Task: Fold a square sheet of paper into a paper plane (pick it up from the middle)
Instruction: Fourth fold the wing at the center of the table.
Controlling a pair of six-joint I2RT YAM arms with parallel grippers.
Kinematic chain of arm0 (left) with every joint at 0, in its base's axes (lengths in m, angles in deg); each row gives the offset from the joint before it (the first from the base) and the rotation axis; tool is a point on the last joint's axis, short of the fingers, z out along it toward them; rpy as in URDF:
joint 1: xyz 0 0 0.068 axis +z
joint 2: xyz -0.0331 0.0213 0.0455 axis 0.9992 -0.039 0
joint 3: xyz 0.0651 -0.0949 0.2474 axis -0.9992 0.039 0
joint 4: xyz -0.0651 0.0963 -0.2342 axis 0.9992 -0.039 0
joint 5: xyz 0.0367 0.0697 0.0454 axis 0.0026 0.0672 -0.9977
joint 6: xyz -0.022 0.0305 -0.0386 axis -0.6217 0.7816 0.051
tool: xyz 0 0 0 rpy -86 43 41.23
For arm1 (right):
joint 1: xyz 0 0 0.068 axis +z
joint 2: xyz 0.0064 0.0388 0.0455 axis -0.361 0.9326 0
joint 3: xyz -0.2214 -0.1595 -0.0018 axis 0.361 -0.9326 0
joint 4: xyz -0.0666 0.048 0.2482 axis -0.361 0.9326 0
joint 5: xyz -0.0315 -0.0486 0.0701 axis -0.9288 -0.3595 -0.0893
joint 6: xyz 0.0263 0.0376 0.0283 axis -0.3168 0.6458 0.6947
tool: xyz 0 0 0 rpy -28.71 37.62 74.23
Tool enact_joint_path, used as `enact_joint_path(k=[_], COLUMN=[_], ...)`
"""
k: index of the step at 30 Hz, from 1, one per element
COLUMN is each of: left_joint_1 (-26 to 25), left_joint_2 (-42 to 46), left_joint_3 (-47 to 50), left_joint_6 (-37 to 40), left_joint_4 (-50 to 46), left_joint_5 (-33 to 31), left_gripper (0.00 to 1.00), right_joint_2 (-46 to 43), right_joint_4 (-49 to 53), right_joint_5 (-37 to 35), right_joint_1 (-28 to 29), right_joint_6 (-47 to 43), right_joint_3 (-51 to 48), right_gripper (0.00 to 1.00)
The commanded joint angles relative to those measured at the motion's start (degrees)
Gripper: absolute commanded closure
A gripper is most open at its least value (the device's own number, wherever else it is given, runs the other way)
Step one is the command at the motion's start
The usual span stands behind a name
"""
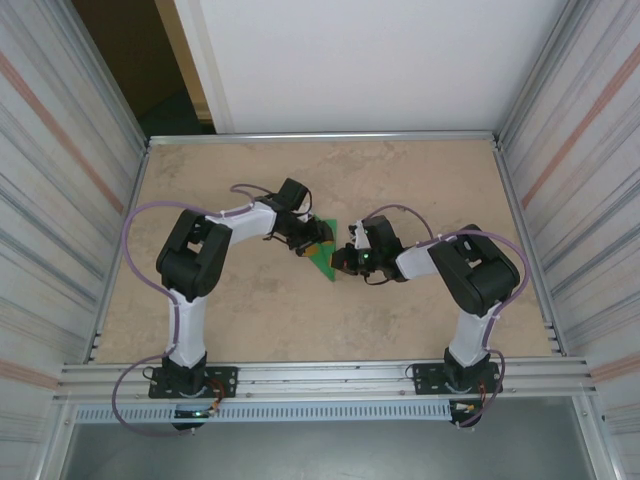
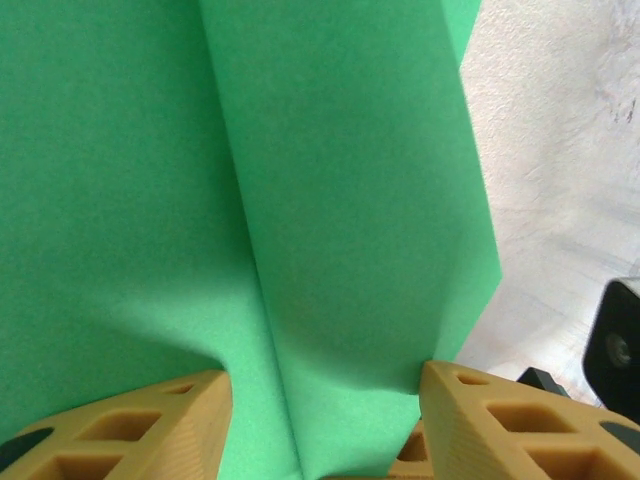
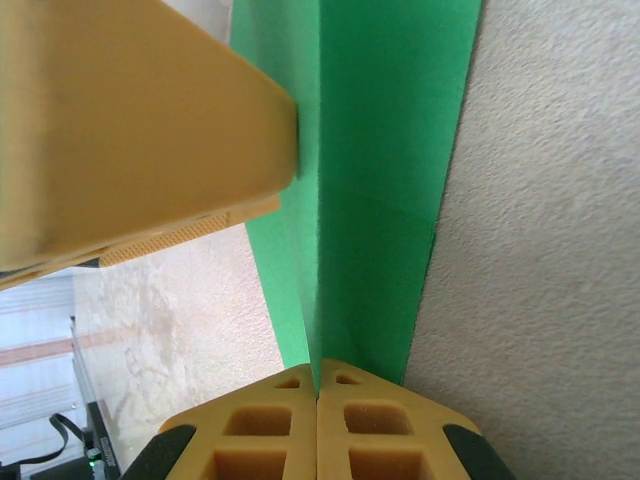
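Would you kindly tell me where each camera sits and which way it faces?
Top external: above, behind the bases, looking down at the table; both arms, left pincer, right pincer.
Left wrist: on the left arm, facing the creased green paper; own fingers apart.
Right wrist: facing the paper's fold; own fingers shut on it.
All three share the green paper.

Readable text: none in any view
Green paper (image 2: 330, 200): plain, no print or marks
Arms (image 1: 195, 265): no brand or label legible
Table (image 1: 400, 180): mottled, no signs
Side walls (image 1: 60, 150): striped, no lettering
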Motion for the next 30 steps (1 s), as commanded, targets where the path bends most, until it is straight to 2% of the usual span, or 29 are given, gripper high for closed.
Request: enact_joint_path(k=[1,4,7,10,13,17,23,30], left_joint_1=[0.1,0.9,1.9,3.4,4.9,5.6,5.3,3.5], left_joint_2=[-0.1,2.5,5.4,8.6,10.9,12.1,10.5,6.2], left_joint_3=[0.0,-1.1,-0.5,3.6,9.3,14.9,18.9,16.1], left_joint_6=[1.4,1.1,0.6,-0.2,-1.4,-1.4,-1.0,-0.5], left_joint_4=[-4.8,-1.9,-0.4,4.2,12.0,22.6,32.4,32.5], left_joint_5=[-0.8,1.5,0.8,0.9,3.8,9.3,13.4,15.3], left_gripper=[0.43,0.40,0.39,0.39,0.40,0.48,0.61,0.72], right_joint_2=[1.4,1.8,2.1,2.3,2.9,3.0,2.6,2.5], right_joint_4=[-1.8,-2.1,-2.1,-2.1,-1.9,-1.4,-1.5,-1.2], right_joint_5=[2.6,3.4,4.2,4.9,6.0,6.9,7.8,8.7], right_joint_1=[-0.6,-1.0,-1.4,-1.8,-2.1,-2.7,-3.5,-4.3], right_joint_6=[1.6,1.8,1.8,2.0,2.0,2.0,1.2,0.3], right_joint_3=[-1.1,-1.2,-1.3,-1.4,-1.2,-1.2,-1.8,-1.9], right_gripper=[0.95,0.95,0.95,0.95,0.95,0.95,0.94,0.92])
